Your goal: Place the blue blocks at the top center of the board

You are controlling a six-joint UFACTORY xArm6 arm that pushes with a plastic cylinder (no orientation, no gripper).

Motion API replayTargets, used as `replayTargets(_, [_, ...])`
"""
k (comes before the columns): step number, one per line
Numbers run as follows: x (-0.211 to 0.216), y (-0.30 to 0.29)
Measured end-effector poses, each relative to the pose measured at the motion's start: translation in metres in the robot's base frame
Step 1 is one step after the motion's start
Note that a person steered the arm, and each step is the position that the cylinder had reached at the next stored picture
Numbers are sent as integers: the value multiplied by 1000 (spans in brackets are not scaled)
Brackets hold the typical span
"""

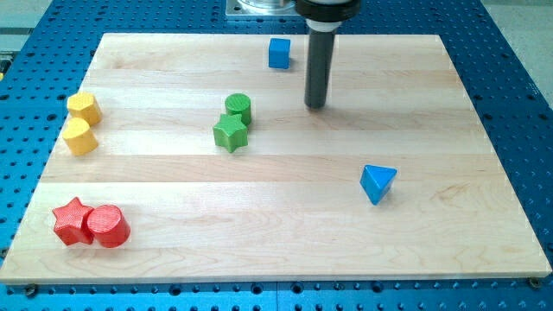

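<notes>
A blue cube (278, 53) sits near the top centre of the wooden board (432, 104). A blue triangular block (377, 183) lies at the view's right, below the middle. My tip (315, 105) rests on the board below and to the right of the blue cube, apart from it, and well above and left of the blue triangle.
A green cylinder (238, 108) and a green star (231, 133) touch left of my tip. Two yellow blocks (82, 123) sit at the left edge. A red star (71, 221) and red cylinder (108, 227) sit at the bottom left.
</notes>
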State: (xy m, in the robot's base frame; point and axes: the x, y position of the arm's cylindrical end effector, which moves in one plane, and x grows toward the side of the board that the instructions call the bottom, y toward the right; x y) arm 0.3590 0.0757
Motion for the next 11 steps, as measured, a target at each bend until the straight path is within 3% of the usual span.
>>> replayTargets(2, [2, 21])
replayTargets(3, [24, 43])
replayTargets(4, [88, 101])
replayTargets(5, [108, 115])
replayTargets(9, [195, 99])
replayTargets(11, [179, 97])
